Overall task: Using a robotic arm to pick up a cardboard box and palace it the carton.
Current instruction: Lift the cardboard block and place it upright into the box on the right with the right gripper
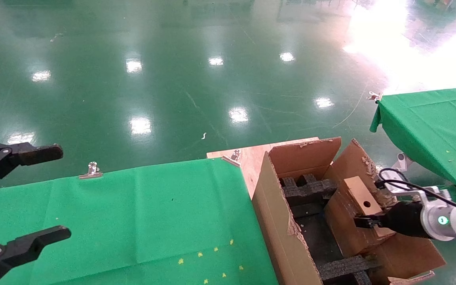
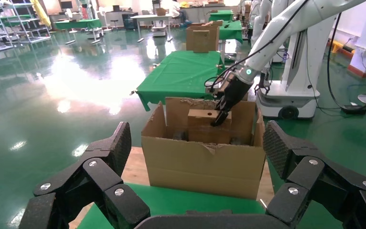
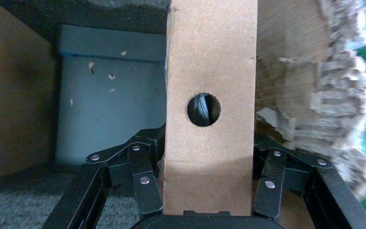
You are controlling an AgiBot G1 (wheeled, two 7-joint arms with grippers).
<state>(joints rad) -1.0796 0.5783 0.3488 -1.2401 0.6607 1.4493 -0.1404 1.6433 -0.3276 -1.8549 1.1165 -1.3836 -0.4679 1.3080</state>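
Already inside the carton point(image 1: 287, 221), the cardboard box point(image 1: 360, 215) sat between the fingers of the right gripper point(image 1: 364, 221), whose pads pressed its two broad faces from either side, as the right wrist view showed with the fingers point(image 3: 145, 179) closed tight against it. The box stood on edge with its long axis running down into the carton, its narrow holed face point(image 3: 203, 109) turned upward toward the wrist camera, so the box lay straight ahead of the fingers, not off to a side. The carton stood off the right edge of the green worktop point(image 1: 133, 221), beside its far right corner, and the box hung near the carton's right wall, close to a ragged torn flap point(image 3: 324, 90), with black foam inserts point(image 1: 309, 188) toward the carton's far end and more foam at its near end. The white robotic arm point(image 1: 455, 223) reached in from the right, so it was by far the nearer arm. The left gripper point(image 1: 18, 202) hovered over the left edge of the worktop, fingers spread wide and holding nothing, well apart from the carton. Judging by this, the coming move would turn on lowering the box along its own long axis, keeping it clear of the torn flap, before the fingers let go.
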